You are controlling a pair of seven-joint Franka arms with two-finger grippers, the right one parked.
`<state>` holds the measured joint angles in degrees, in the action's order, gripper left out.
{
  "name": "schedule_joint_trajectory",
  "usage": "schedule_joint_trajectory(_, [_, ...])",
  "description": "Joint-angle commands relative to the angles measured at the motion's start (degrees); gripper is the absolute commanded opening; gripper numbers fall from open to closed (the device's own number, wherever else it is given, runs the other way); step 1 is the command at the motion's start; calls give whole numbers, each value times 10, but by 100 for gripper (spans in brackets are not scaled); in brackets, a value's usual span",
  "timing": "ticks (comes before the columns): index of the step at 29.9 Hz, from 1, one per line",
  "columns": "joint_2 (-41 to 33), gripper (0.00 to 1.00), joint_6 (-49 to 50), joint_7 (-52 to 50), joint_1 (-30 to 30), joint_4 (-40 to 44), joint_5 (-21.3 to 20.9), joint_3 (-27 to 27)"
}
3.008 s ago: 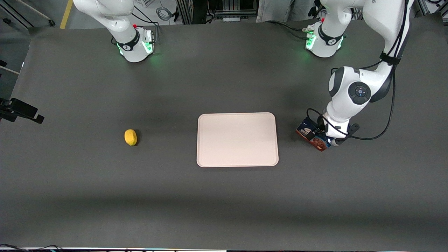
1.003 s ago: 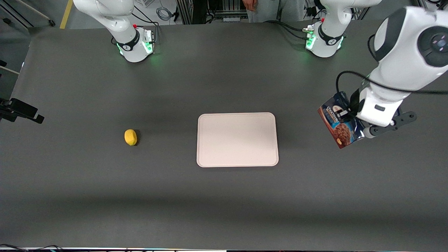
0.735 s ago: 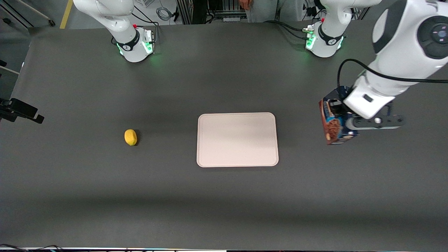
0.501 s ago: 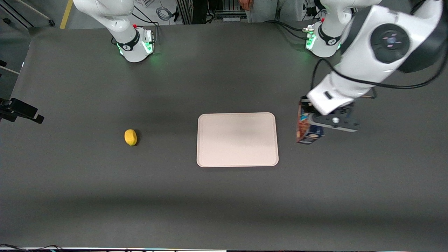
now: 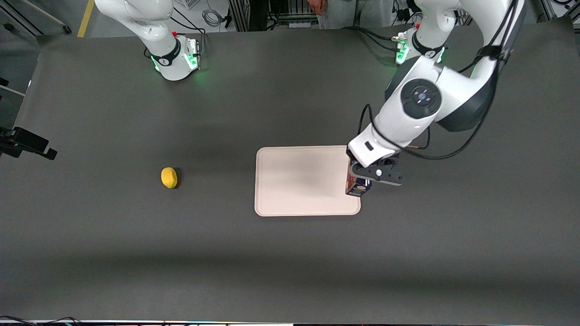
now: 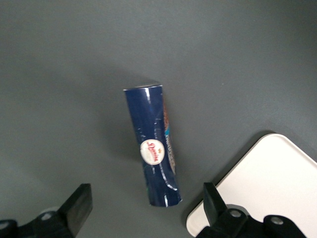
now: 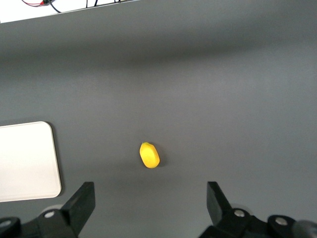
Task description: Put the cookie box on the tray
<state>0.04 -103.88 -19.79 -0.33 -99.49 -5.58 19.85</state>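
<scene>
Now, in the front view, the gripper [image 5: 368, 174] hangs over the cookie box [image 5: 357, 185], which stands at the tray's [image 5: 299, 181] 3 o'clock edge. In the left wrist view, the fingers [image 6: 79, 206] are spread wide and do not touch the box [image 6: 152, 151], which is beside the tray's corner. In the right wrist view, a yellow lemon [image 7: 149, 155] lies apart from the tray.

Navy cookie box [image 5: 359, 184] at tray [image 5: 299, 181] edge

Even, diffuse light falls from overhead on the matte dark desk [image 5: 290, 253], with no glare and only broad soft bands of shadow across it. The pale tray [image 5: 290, 199] carries a faint grey shadow under the working arm, and green indicator lights glow at both arm bases. All three views are sharp; the gripper [image 5: 368, 177] casts little shadow.
</scene>
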Motion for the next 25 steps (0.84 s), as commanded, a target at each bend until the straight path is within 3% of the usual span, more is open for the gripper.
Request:
schedule_joint_trajectory(1, [-45, 100, -2, 51, -4, -41, 7, -47])
schedule_joint_trajectory(5, [-63, 100, 3, 58, -5, -54, 7, -83])
schedule_joint_trajectory(17, [-59, 100, 10, 81, -4, -55, 5, -121])
schedule_joint_trajectory(25, [-61, 100, 14, 76, -4, -55, 79, -134])
